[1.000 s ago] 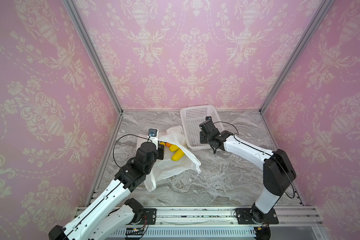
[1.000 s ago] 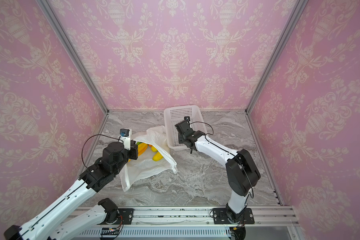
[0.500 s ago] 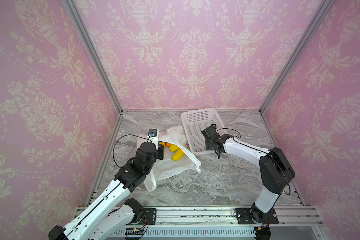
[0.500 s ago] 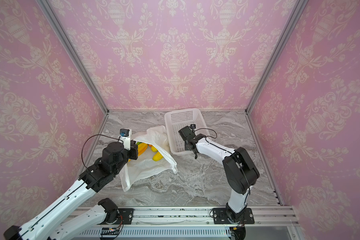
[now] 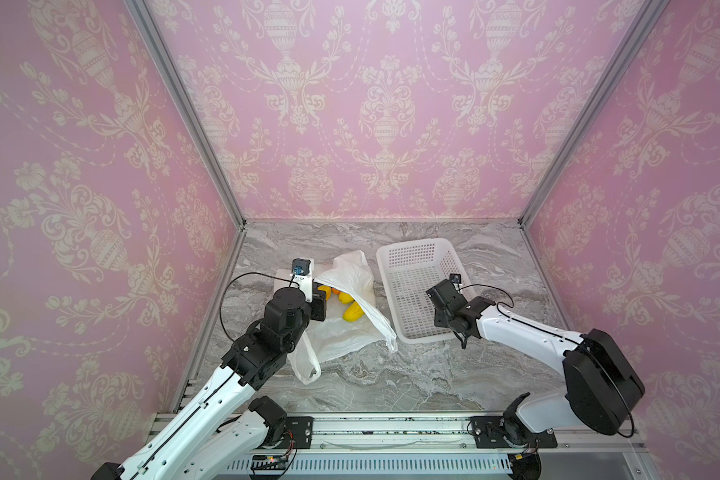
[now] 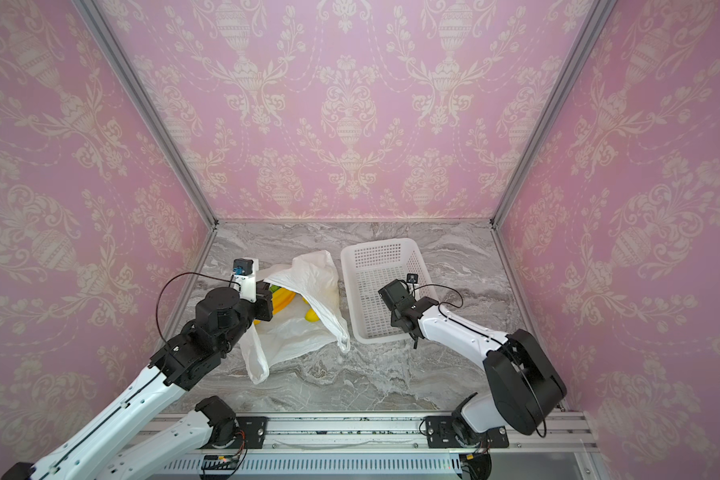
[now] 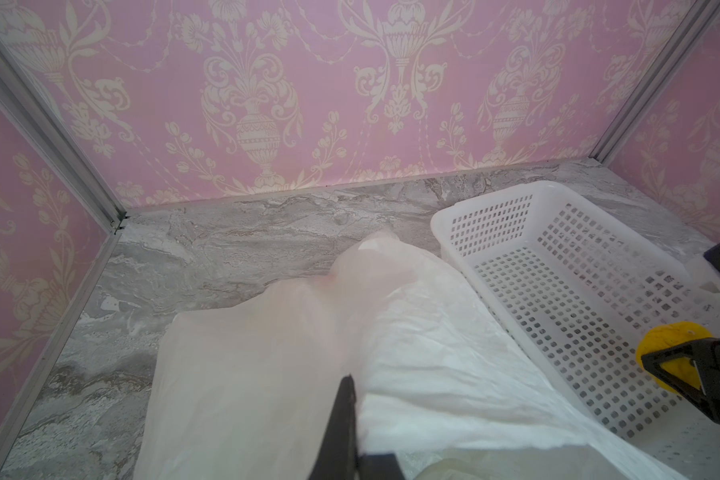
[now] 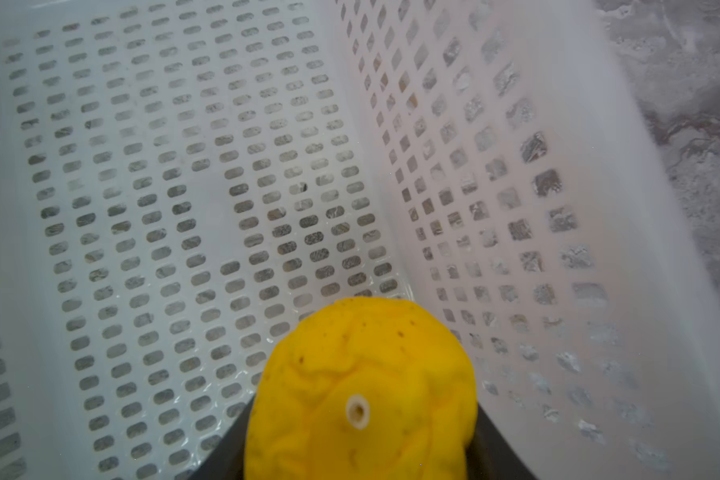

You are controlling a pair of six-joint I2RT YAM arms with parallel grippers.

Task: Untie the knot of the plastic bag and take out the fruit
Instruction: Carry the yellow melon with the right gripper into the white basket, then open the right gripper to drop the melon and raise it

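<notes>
In both top views a grey veined marble tabletop (image 5: 412,374) fills the floor of a booth. Pink wallpaper (image 5: 391,104) with pale urn and garland patterns covers its three walls, which meet at aluminium corner posts (image 5: 192,124). A metal rail (image 5: 391,428) along the near edge carries both arm bases.

The plastic bag (image 5: 341,336) lies crumpled left of centre, its mouth open and one loop handle (image 5: 308,368) trailing toward the rail. The fruit (image 5: 352,311), yellow and orange pieces, shows inside the mouth. The left gripper (image 5: 323,303) sits at the bag's left edge. The white perforated basket (image 5: 385,270) stands just right of the bag, and the right gripper (image 5: 437,297) hangs over its floor. A top view also shows a green piece among the fruit (image 6: 281,299).

The left wrist view looks across the marble (image 7: 225,249) to the back wall. The left gripper's fingers (image 7: 344,415) are pressed together with bag film (image 7: 267,353) gathered at them, and the basket (image 7: 445,224) lies beside the bag. A yellow piece (image 7: 668,353) shows at the frame's edge, against dark gripper parts.

In the right wrist view, dark fingers (image 8: 489,440) clamp the bumpy yellow piece (image 8: 362,395) above the slotted basket floor (image 8: 163,187). Marble (image 8: 703,124) shows beyond the wall.
</notes>
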